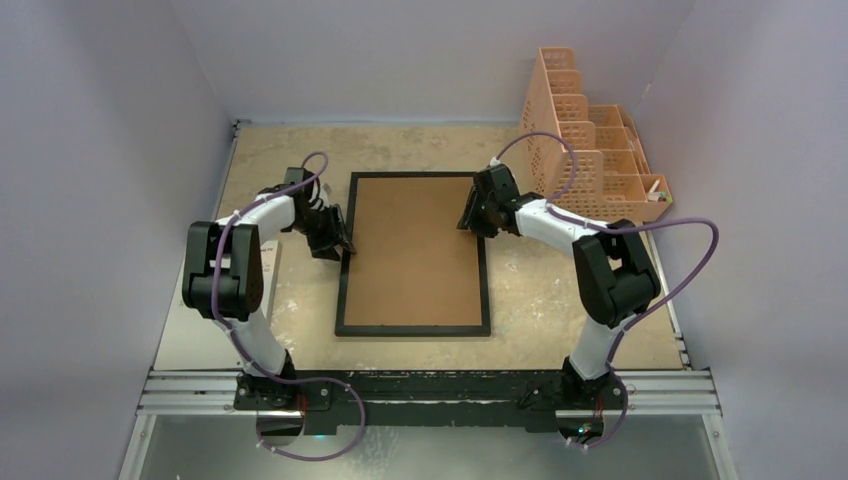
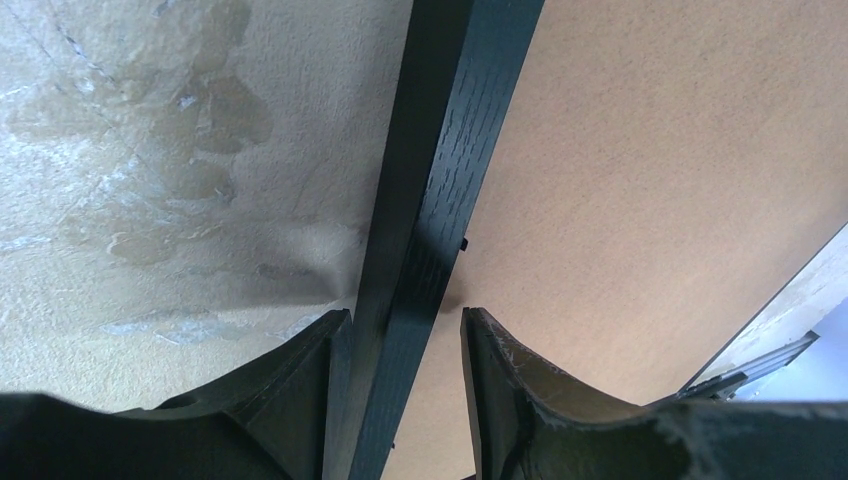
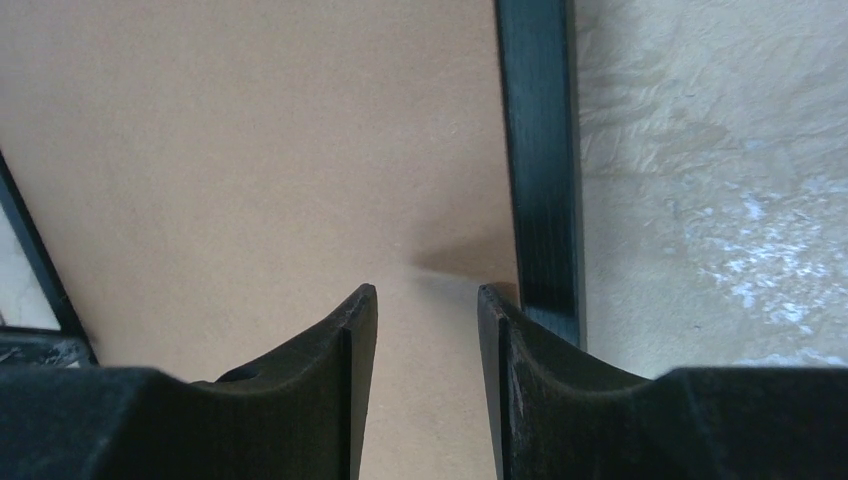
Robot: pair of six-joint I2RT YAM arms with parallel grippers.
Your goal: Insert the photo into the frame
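Note:
The frame (image 1: 412, 329) lies flat in the middle of the table, back up, its brown board (image 1: 415, 250) filling the black rails. My left gripper (image 1: 340, 245) straddles the left rail (image 2: 450, 120). In the left wrist view the gripper (image 2: 404, 312) is open, the rail close against the outer finger with a gap to the inner one. My right gripper (image 1: 470, 222) hovers over the board just inside the right rail (image 3: 540, 150). This gripper (image 3: 426, 290) is open with nothing between its fingers. The photo is not in view.
A peach mesh organizer (image 1: 585, 150) stands at the back right against the wall. A pale flat sheet (image 1: 272, 285) shows partly under the left arm; I cannot tell what it is. Walls close in three sides, and a metal rail (image 1: 430, 395) runs along the near edge.

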